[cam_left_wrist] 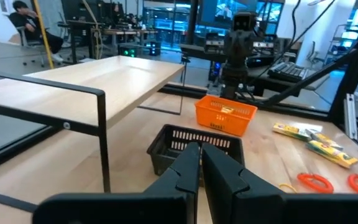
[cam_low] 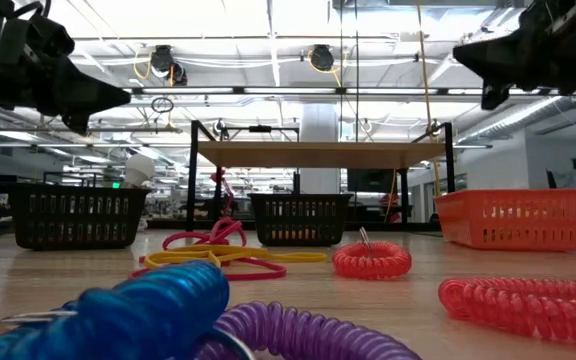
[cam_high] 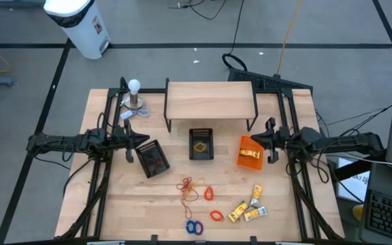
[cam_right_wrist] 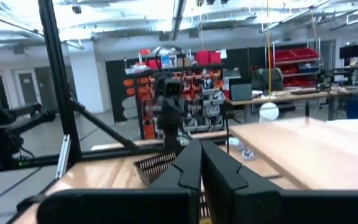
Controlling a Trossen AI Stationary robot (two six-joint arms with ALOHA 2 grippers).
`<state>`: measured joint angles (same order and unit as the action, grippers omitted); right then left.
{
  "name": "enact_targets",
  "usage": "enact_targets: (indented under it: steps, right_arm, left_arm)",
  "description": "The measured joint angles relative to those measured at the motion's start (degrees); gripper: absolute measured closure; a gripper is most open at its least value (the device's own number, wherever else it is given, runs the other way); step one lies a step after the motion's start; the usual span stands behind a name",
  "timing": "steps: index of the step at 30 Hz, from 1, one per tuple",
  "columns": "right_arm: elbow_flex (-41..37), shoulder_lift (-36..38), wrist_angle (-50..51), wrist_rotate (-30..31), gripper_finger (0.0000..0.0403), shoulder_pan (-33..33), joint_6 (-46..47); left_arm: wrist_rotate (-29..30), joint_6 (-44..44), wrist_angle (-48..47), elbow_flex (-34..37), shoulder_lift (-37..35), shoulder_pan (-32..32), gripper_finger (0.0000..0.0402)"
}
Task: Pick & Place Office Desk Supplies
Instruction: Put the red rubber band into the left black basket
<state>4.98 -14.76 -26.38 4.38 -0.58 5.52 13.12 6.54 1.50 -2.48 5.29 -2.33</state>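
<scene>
Both arms hover above the table with nothing in hand: the left gripper [cam_high: 140, 141] sits over the left side just beside the tilted black mesh bin [cam_high: 153, 158], and the right gripper [cam_high: 263, 141] sits over the right side at the orange bin [cam_high: 249, 152]; each has its fingers pressed together, gripping nothing. The supplies lie loose toward the front edge of the table: a tangle of tan and red rubber bands [cam_high: 189, 188] near the front centre, orange coiled rings [cam_high: 208, 194] just beside it, blue and purple rings [cam_high: 194, 227] at the very front edge, and yellow packets [cam_high: 248, 207] toward the front right corner. A third bin, the middle mesh bin [cam_high: 201, 144], stands just in front of the wooden shelf [cam_high: 209, 101] and already holds something yellow. The step in hand appears to be selecting the next item. The right arm is the natural choice for the packets; it should widen its fingers before descending, come straight down over one packet, and close across its narrow width. The bands are thin and tangled, so a grasp there risks lifting several at once.
</scene>
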Motion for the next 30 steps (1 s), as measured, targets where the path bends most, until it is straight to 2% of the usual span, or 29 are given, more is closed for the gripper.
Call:
enact_targets:
  steps: [6, 18, 23, 26, 30]
  right_arm:
    - [-1.4, 0.0, -0.2, 0.2, 0.0401, 0.0, -1.0]
    - [-2.0, 0.0, 0.9, 0.3, 0.0402, 0.0, -5.3]
    - [-2.0, 0.0, 1.4, 0.3, 0.0402, 0.0, -6.7]
    - [-2.1, 0.0, 1.4, 0.3, 0.0402, 0.0, -6.3]
    - [-2.1, 0.0, 1.4, 0.3, 0.0402, 0.0, -6.3]
  left_arm:
    - [3.9, -0.1, 0.3, 0.0, 0.0, 0.0, 0.0382]
    - [4.4, -0.7, 0.0, 0.0, 0.0, 0.0, 0.0383]
    - [8.9, 3.2, -0.1, 0.0, 0.3, 0.0, 0.0386]
    - [8.4, 3.3, -0.8, -1.2, 2.6, 0.0, 0.0398]
    - [10.7, 3.1, -5.8, -8.2, 9.4, 0.0, 0.0399]
